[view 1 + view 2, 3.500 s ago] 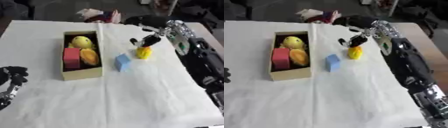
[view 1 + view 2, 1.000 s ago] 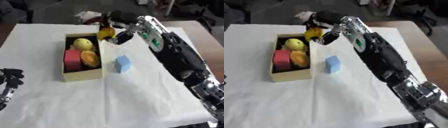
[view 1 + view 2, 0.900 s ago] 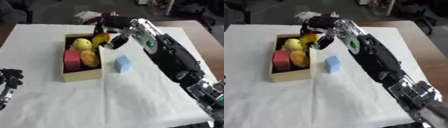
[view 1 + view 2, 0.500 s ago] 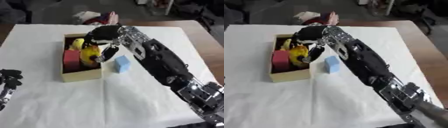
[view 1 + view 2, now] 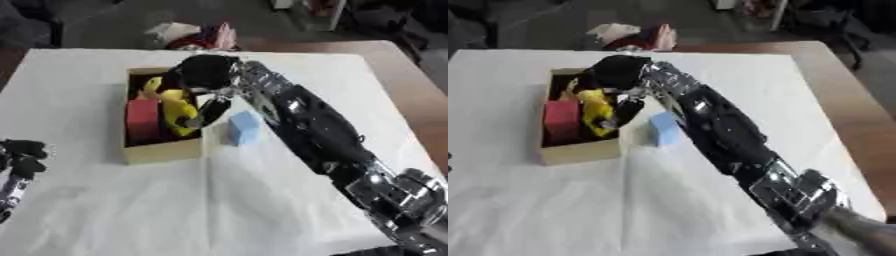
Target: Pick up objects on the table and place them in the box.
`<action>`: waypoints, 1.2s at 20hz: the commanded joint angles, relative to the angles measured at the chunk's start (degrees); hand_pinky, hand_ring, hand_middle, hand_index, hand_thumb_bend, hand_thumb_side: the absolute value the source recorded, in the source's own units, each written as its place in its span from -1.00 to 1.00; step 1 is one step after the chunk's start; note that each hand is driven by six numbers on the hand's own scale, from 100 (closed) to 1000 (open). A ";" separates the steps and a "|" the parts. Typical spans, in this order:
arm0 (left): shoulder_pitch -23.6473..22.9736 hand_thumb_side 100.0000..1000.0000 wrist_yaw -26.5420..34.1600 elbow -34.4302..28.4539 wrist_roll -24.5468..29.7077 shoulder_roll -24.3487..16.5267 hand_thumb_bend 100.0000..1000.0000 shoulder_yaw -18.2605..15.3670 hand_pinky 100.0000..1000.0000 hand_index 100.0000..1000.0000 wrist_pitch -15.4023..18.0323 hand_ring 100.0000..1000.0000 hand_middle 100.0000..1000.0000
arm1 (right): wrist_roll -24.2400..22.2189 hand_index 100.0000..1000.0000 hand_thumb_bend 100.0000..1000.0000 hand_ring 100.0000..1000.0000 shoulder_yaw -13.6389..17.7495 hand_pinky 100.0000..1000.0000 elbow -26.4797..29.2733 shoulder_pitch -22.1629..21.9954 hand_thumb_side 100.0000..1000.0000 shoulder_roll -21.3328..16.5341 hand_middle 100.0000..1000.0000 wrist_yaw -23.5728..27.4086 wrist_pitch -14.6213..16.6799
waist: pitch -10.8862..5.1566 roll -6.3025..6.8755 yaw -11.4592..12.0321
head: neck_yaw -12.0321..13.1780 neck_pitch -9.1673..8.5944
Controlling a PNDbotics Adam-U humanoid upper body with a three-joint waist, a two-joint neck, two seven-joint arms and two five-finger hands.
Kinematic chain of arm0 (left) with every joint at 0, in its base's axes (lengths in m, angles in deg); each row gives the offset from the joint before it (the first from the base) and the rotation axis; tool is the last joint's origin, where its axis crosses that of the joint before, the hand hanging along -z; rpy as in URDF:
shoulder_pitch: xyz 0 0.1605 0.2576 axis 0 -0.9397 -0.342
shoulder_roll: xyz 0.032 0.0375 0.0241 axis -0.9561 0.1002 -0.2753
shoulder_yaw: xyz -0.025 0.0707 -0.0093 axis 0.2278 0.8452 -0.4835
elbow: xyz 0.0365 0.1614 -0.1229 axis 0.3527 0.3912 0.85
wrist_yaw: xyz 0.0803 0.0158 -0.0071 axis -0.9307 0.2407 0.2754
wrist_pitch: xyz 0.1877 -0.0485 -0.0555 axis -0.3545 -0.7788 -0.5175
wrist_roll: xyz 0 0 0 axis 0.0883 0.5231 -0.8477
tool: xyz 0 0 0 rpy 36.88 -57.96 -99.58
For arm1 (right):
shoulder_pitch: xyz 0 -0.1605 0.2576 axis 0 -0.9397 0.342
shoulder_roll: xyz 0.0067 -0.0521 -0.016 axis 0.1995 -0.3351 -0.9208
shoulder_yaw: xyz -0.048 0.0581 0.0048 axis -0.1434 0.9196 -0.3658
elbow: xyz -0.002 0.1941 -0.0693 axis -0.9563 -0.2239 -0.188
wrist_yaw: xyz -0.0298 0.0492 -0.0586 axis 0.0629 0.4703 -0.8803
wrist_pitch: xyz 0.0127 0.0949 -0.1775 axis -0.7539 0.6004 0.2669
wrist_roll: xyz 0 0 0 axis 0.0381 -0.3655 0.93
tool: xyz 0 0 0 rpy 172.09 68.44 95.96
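The cardboard box (image 5: 163,151) stands left of centre on the white cloth. My right hand (image 5: 206,73) reaches into it from the right, fingers curled down round a yellow object (image 5: 178,107) that sits low inside the box. A red block (image 5: 142,120) lies in the box's left half, and a rounded yellow thing (image 5: 151,86) shows at its far end. A light blue block (image 5: 243,128) stands on the cloth just right of the box, beside my right forearm. My left hand (image 5: 21,154) rests at the lower left edge, fingers relaxed.
A heap of white and red cloth things (image 5: 198,35) lies beyond the table's far edge. Bare brown tabletop (image 5: 409,85) shows right of the cloth. My right arm (image 5: 324,135) crosses the cloth diagonally from the lower right.
My right hand carried the yellow object from beside the blue block over the box's right side, then lowered it into the box. The blue block and my left hand stayed put.
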 commanded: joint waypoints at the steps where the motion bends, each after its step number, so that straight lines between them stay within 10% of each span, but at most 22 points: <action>1: 0.44 0.22 0.07 -0.74 -0.20 -0.95 -1.00 -0.61 0.51 0.49 0.04 0.14 0.18 | -1.93 0.86 -1.00 0.47 2.77 0.51 3.71 -0.31 0.01 -4.37 0.61 8.00 -0.57 | -0.84 -0.05 -0.24 | 0.23 0.27; 12: 0.58 0.22 -0.24 -0.59 -0.31 -1.51 -1.00 -0.70 0.51 0.49 0.12 0.14 0.18 | -27.67 0.96 -1.00 0.79 1.55 0.74 15.46 -10.47 0.15 -17.23 0.84 35.35 2.71 | -0.67 -1.07 -0.93 | 0.71 0.26; 17: 0.62 0.22 -0.28 -0.56 -0.23 -1.54 -1.00 -0.60 0.51 0.49 0.12 0.14 0.18 | -37.02 1.00 -0.84 0.92 -0.30 0.80 15.91 -11.68 -0.32 -19.04 0.92 36.06 4.69 | -0.70 -1.16 -0.96 | 0.59 0.27; 24: 0.44 0.21 -0.19 -0.63 -0.18 -1.42 -1.00 -0.56 0.51 0.49 0.10 0.14 0.18 | -37.76 1.00 -0.74 0.93 -1.85 0.80 11.29 -10.29 -0.34 -16.66 0.94 28.67 6.81 | -0.84 -0.60 -0.68 | 0.37 0.27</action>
